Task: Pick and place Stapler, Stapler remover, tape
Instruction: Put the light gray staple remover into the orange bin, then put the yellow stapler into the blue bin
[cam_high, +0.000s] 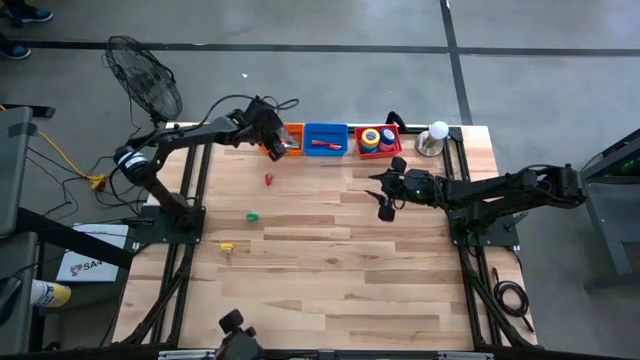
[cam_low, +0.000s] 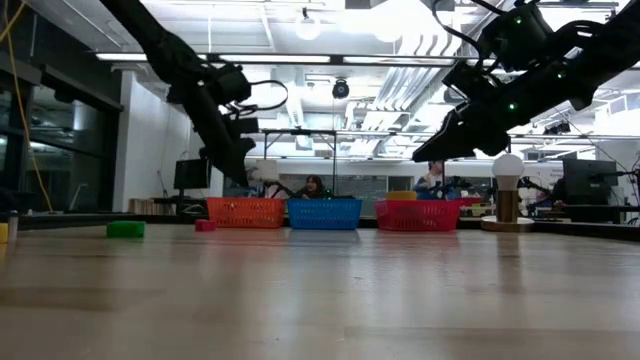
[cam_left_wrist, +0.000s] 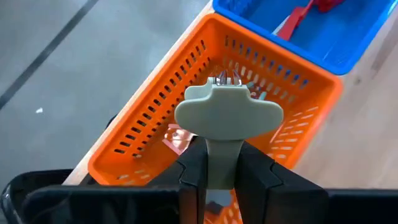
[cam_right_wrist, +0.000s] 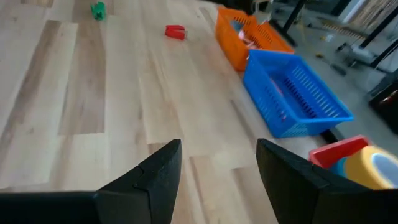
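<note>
Left hand (cam_left_wrist: 219, 177) is over the orange basket (cam_high: 290, 139) at the desk's (cam_high: 330, 270) 12 o'clock edge, pinched tight on a beige staple remover (cam_left_wrist: 227, 112), which hangs above the basket's open top. Step in hand looks like the drop: next move should be to open the fingers and let it fall in, then back off clear of the rim. Right hand (cam_right_wrist: 217, 168) hovers at about 2 o'clock, fingers spread, holding nothing. Tape rolls (cam_high: 377, 139) already sit in the red basket (cam_high: 392, 130); the blue basket (cam_high: 326, 139) holds something red. Small red (cam_high: 268, 179), green (cam_high: 253, 215) and yellow (cam_high: 228, 247) pieces lie loose at 9–10 o'clock; can't tell what they are.
</note>
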